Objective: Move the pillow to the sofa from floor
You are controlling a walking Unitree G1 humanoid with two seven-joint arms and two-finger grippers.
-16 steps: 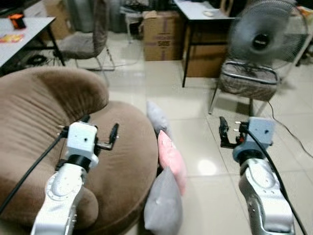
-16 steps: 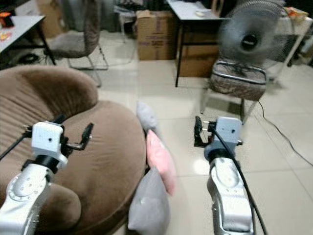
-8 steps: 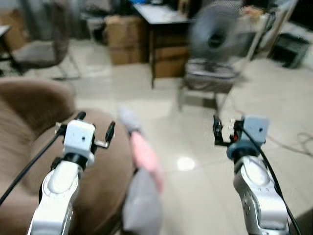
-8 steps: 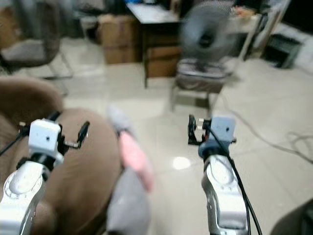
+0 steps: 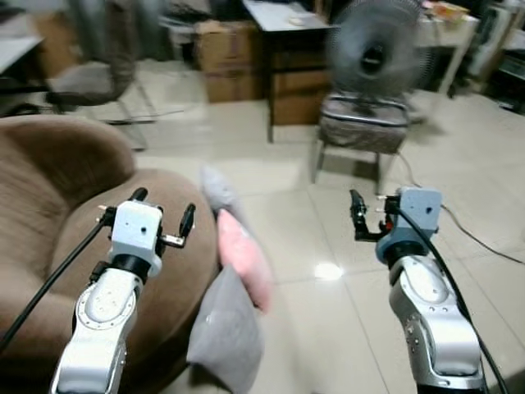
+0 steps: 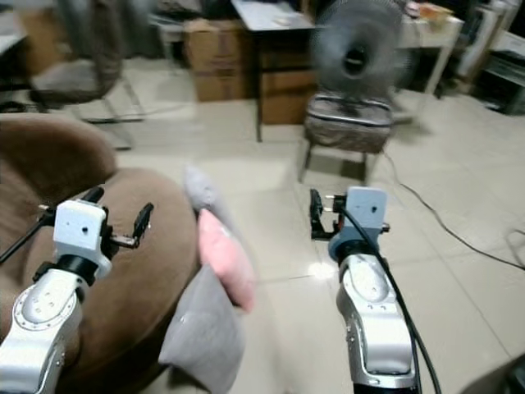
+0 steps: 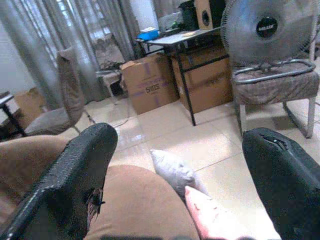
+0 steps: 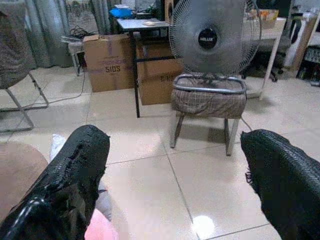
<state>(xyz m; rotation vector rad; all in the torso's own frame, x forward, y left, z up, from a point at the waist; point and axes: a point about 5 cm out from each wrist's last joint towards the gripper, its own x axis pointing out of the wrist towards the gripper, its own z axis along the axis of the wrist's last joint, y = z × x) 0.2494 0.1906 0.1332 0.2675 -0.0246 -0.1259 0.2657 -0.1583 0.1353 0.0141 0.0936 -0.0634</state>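
Pink pillow [image 5: 244,259] leans between two grey pillows [image 5: 223,332] against the brown sofa [image 5: 57,213]. Left gripper [image 5: 161,220] and right gripper [image 5: 356,215] both spread wide, empty.

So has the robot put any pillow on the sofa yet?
Not yet. The pink pillow and two grey pillows lean on the brown sofa from the floor. The left gripper and right gripper are both open and hold nothing. Grabbing and lifting are left.
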